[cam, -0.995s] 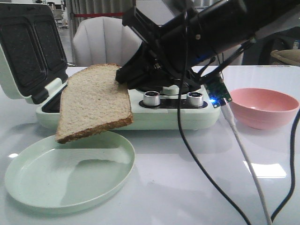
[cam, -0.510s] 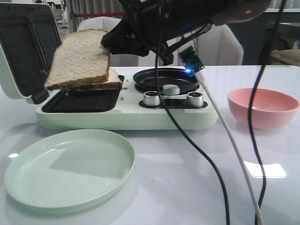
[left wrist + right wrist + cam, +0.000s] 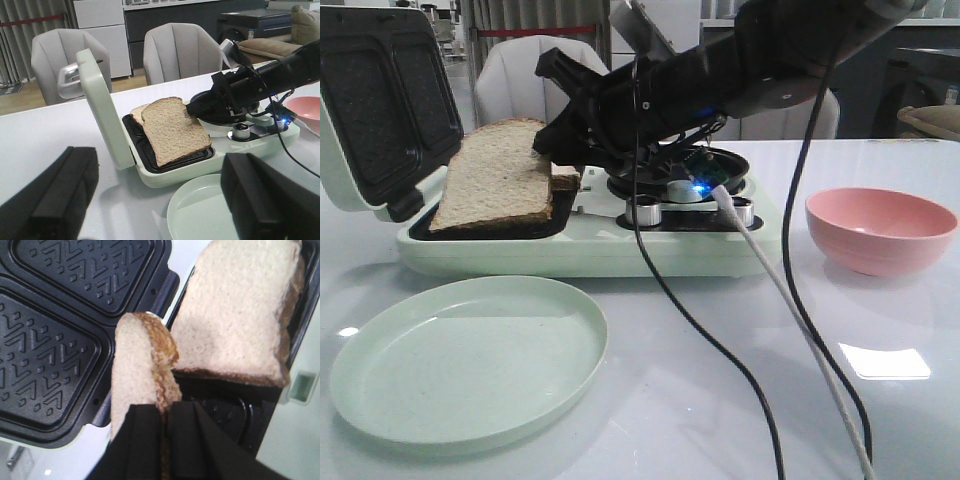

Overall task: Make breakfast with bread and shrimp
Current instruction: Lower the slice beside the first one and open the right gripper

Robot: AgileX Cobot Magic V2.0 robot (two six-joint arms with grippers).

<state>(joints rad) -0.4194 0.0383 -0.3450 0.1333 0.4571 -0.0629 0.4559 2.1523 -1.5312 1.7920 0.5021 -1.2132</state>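
One slice of bread (image 3: pixel 495 175) is pinched at its crust edge by my shut right gripper (image 3: pixel 552 150) and hangs tilted over the open sandwich maker's (image 3: pixel 620 255) lower plate. A second bread slice (image 3: pixel 566 180) lies in that plate behind it, mostly uncovered. In the right wrist view the held bread (image 3: pixel 140 370) shows edge-on between the fingers of the right gripper (image 3: pixel 164 425), with the other slice (image 3: pixel 240 310) flat behind. My left gripper (image 3: pixel 160 200) is open and holds nothing, back from the maker, facing the bread (image 3: pixel 175 130). The shrimp is out of view.
The maker's lid (image 3: pixel 380 100) stands open at the left. Two knobs (image 3: pixel 645 210) sit on its right half. A pale green plate (image 3: pixel 470 360) lies in front of it, a pink bowl (image 3: pixel 880 230) to its right. Cables (image 3: pixel 760 290) hang from the right arm.
My right gripper carried the bread from above the green plate up and back over the sandwich maker, then lowered it in front of the slice lying there.
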